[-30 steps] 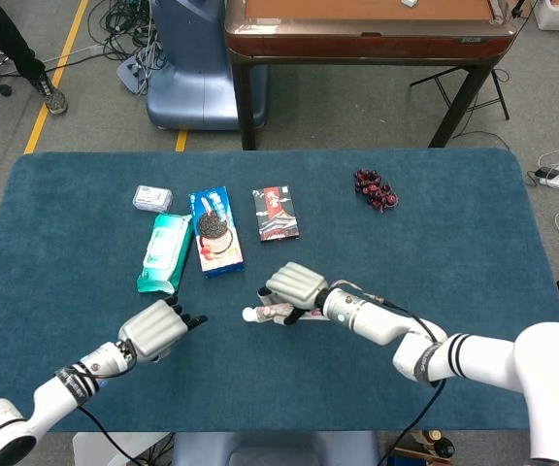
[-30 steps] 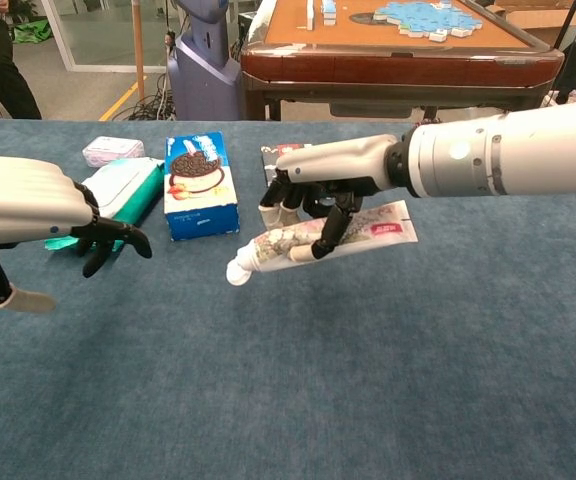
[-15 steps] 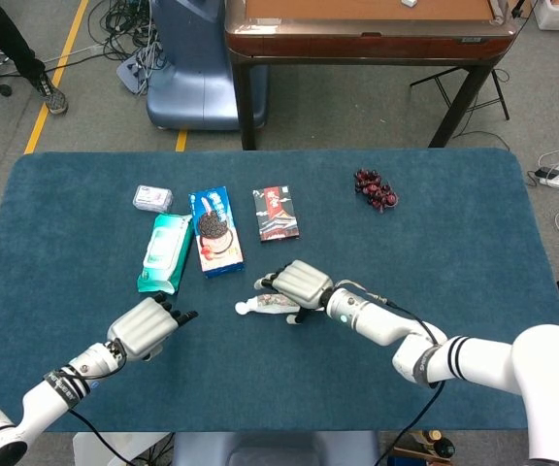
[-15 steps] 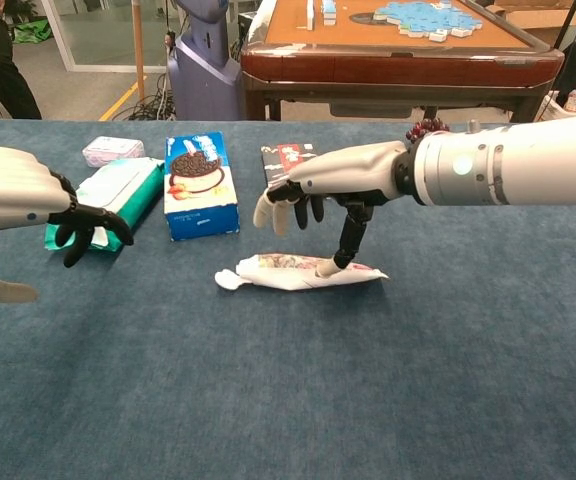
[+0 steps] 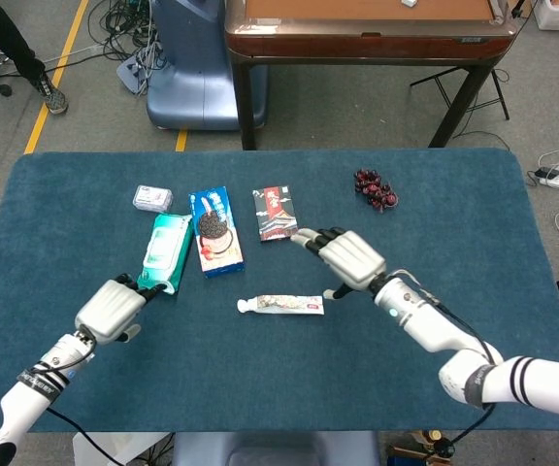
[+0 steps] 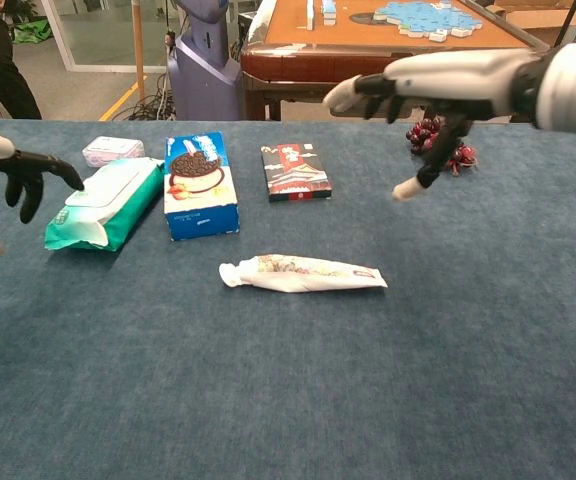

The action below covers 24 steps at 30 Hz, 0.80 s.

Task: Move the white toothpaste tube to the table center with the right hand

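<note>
The white toothpaste tube [image 5: 281, 305] lies flat mid-bench [image 5: 435, 243], placed as asked; my right hand [image 5: 349, 260] hovers beside it, fingers spread, empty.

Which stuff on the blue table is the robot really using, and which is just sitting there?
Part of the job:
white toothpaste tube, lying flat mid-table
right hand, empty, fingers apart

Just lying about:
green wipes pack
blue cookie box
dark red packet
small white packet
dark red berries
</note>
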Motion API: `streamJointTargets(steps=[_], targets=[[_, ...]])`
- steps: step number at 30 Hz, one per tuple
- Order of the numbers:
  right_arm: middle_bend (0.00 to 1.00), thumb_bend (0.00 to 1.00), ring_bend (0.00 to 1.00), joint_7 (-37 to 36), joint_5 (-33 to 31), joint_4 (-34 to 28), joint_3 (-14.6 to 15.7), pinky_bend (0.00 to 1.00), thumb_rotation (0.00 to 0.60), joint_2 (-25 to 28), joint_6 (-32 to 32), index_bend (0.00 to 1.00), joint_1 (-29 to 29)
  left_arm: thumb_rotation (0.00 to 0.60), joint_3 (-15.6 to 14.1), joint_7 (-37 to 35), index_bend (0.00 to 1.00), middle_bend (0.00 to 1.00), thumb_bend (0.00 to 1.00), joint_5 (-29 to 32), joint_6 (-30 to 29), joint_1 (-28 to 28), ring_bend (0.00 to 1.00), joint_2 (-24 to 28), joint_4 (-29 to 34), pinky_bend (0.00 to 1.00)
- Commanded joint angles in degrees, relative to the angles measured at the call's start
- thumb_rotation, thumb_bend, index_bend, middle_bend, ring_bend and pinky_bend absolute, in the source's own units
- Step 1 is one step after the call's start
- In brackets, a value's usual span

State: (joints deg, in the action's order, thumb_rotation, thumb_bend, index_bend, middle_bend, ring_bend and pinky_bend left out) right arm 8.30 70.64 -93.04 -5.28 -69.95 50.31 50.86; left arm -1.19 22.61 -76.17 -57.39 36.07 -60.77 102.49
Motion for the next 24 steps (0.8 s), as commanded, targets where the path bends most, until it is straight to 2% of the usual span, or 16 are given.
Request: streamJointTargets(steps=[1, 3, 6, 17, 24], targets=[[0.17, 0.1, 0.17, 2.16, -2.62, -3.55, 1.33, 0.21, 0.6, 5.29, 7.16, 0.0, -6.54, 0.6, 1.28, -2.67, 0.15, 0.42, 0.24, 2.49, -5.72, -4.1, 0.37, -1.1, -2.39, 0.23], [0.2, 0.15, 0.18, 2.34, -2.4, -3.98, 2.21, 0.21, 0.6, 6.91, 10.38, 0.01, -9.54, 0.6, 1.84, -4.23, 0.15, 0.41, 0.24, 3.39, -8.79, -6.2, 0.36, -2.0, -3.77, 0.23], [0.24, 0.2, 0.21, 2.45, -1.84, -4.49, 3.3, 0.21, 0.6, 8.45, 14.16, 0.09, -13.18, 0.6, 2.25, -5.41, 0.15, 0.39, 0.24, 4.03, -12.22, -8.63, 0.35, -3.18, -5.76, 0.23], [0.34, 0.23, 0.26, 1.22, 1.54, -6.59, 6.76, 0.21, 0.6, 12.11, 31.88, 0.23, -29.29, 0.6, 2.15, -7.48, 0.15, 0.38, 0.24, 4.98, -22.84, -17.71, 0.35, -4.95, -8.61, 0.22], [0.35, 0.26, 0.26, 0.28, 4.66, -8.75, 10.19, 0.21, 0.6, 13.69, 35.93, 0.24, -36.58, 0.6, 1.22, -7.39, 0.15, 0.37, 0.24, 1.35, -27.63, -21.47, 0.35, -4.55, -6.4, 0.21]])
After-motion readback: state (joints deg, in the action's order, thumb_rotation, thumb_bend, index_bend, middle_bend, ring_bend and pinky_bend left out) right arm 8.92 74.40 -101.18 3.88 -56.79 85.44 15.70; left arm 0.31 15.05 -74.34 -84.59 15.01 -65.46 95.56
